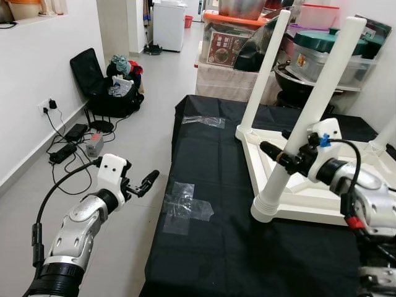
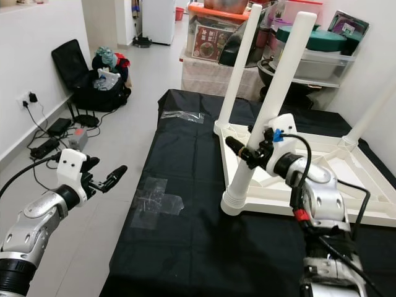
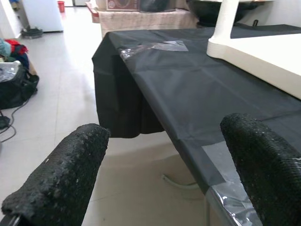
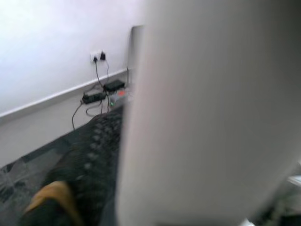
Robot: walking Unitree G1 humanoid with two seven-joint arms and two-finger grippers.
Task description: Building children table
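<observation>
A white children's table (image 1: 309, 199) lies upside down on the black-covered worktable (image 1: 210, 247). Its legs point up: a near leg (image 1: 322, 86), a far leg (image 1: 266, 68), and a third leg (image 1: 387, 133) at the right edge. My right gripper (image 1: 286, 159) is clamped around the lower part of the near leg, one black finger (image 2: 232, 145) showing on the leg's left. The right wrist view has the leg (image 4: 211, 113) close up. My left gripper (image 1: 139, 184) hovers open over the floor, left of the worktable's edge, its fingers (image 3: 61, 179) wide apart and empty.
Clear tape patches (image 1: 185, 201) lie on the black cloth. A black bag (image 1: 105, 86) and cables with a power strip (image 1: 68, 145) are on the floor along the left wall. Stacked storage boxes and pots (image 1: 309, 49) crowd the far end.
</observation>
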